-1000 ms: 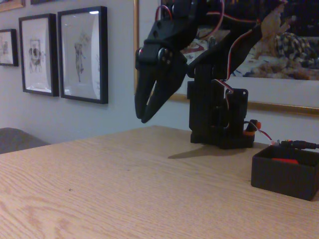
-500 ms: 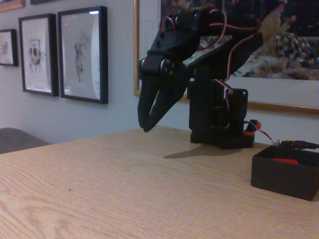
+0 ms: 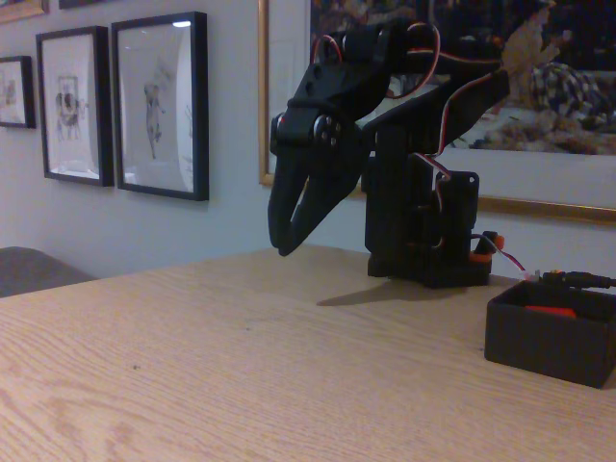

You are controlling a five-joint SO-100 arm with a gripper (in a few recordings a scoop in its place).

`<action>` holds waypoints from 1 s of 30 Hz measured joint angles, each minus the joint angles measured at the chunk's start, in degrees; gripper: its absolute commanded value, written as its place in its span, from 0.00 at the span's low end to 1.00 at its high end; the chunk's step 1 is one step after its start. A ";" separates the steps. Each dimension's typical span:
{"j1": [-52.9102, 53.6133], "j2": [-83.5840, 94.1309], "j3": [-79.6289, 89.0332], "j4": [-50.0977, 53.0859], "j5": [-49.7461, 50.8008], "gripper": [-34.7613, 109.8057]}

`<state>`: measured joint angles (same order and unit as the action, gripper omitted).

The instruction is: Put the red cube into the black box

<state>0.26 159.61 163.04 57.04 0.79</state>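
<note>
Red cube [image 3: 551,311] lies inside the black box [image 3: 549,345] at the right edge of the fixed view; just its top shows as a bright sliver above the near wall. The box sits flat on the pale wooden surface [image 3: 241,366], a little in front of and to the right of the arm's black base [image 3: 423,226].

The arm folds up from that base and bends forward and down toward the left, ending in the gripper [image 3: 284,245], which hangs in the air above the far part of the surface, well apart from the box. Its two dark fingers point downward and meet at the tips, with a narrow slit between them higher up, so the gripper looks pressed together with nothing between the fingers. A shadow of the arm falls on the wood just below it. A small orange-red fitting [image 3: 484,245] with wires sits at the base's right side. Framed pictures [image 3: 159,104] hang on the wall behind.
</note>
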 measured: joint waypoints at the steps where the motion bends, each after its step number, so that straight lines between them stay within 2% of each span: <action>1: 0.00 0.70 0.00 0.00 0.00 0.23; 30: 0.00 0.35 0.09 0.00 -0.53 0.23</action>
<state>0.26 159.96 163.12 57.04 0.26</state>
